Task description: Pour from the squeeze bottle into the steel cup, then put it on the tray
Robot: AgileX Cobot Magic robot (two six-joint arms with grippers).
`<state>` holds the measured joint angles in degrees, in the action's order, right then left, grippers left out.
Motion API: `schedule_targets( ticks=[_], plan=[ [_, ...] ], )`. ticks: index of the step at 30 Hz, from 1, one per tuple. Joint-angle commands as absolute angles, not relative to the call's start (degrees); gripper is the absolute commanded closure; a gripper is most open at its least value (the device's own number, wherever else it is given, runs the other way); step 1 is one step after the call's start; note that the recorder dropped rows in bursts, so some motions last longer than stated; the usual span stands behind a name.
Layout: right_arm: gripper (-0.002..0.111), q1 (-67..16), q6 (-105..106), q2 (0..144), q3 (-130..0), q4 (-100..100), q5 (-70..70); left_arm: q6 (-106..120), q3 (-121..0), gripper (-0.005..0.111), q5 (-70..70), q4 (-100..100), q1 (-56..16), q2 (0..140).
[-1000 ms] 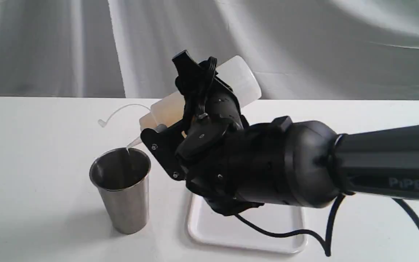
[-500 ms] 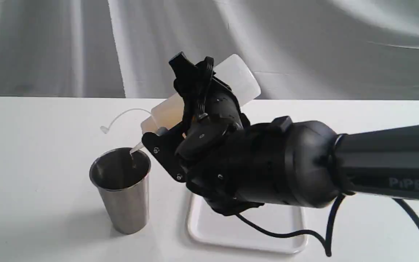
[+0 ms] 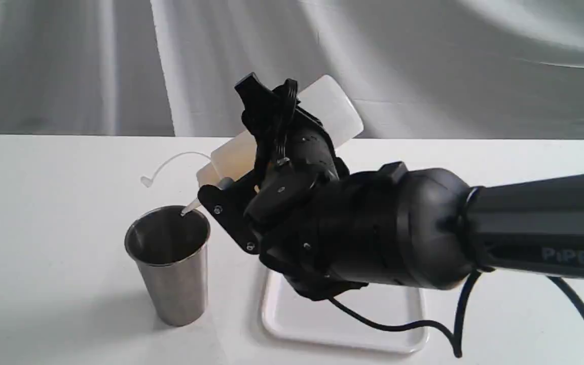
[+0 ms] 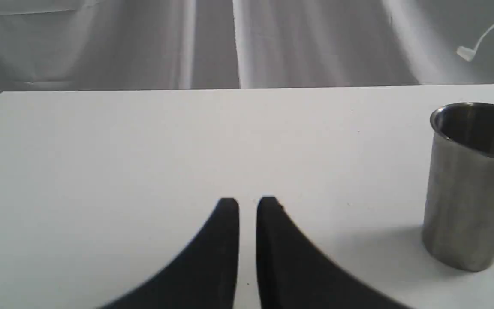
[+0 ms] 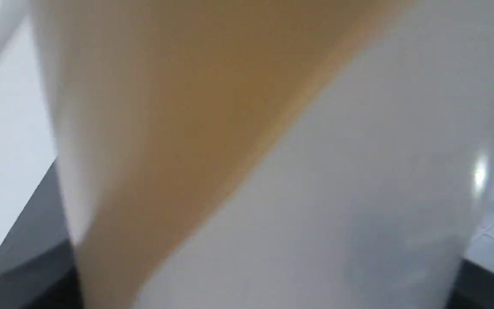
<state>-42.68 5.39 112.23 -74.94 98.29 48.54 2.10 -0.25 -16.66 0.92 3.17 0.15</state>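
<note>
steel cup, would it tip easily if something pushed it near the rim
Probably: the steel cup tapers to a base narrower than its rim, so a high push could tip it. A low push might slide it on the smooth table. Its shiny sides may be slippery.

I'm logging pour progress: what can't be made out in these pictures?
- Liquid level in the steel cup: interior dark in the exterior view, rim cut off in the left wrist view.
- Any stream from the squeeze bottle nozzle: too thin, exterior view.
- Tray far end: hidden behind the right arm, exterior view.
- Jaws' contact on the bottle: right wrist view blurred.
</note>
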Motion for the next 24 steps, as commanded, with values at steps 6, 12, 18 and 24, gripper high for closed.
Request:
schedule_targets(
  ticks=[6, 12, 18, 24],
  plan=[
    [0.097, -42.84, -1.52, 111.69, -75.43, 99.95, 49.26, 1.95, 0.0, 0.098, -16.28, 0.96, 2.71, 0.0],
    [0.097, -42.84, -7.89, 111.69, -75.43, 99.95, 49.26, 1.84, 0.0, 0.098, -16.28, 0.96, 2.71, 0.0],
    [0.097, -42.84, -12.67, 111.69, -75.43, 99.9, 48.4, 1.97, 0.0, 0.098, -16.28, 0.96, 2.71, 0.0],
    [0.097, -42.84, -17.24, 111.69, -75.43, 97.38, 47.64, 1.97, 0.0, 0.098, -16.28, 0.96, 2.71, 0.0]
  ],
)
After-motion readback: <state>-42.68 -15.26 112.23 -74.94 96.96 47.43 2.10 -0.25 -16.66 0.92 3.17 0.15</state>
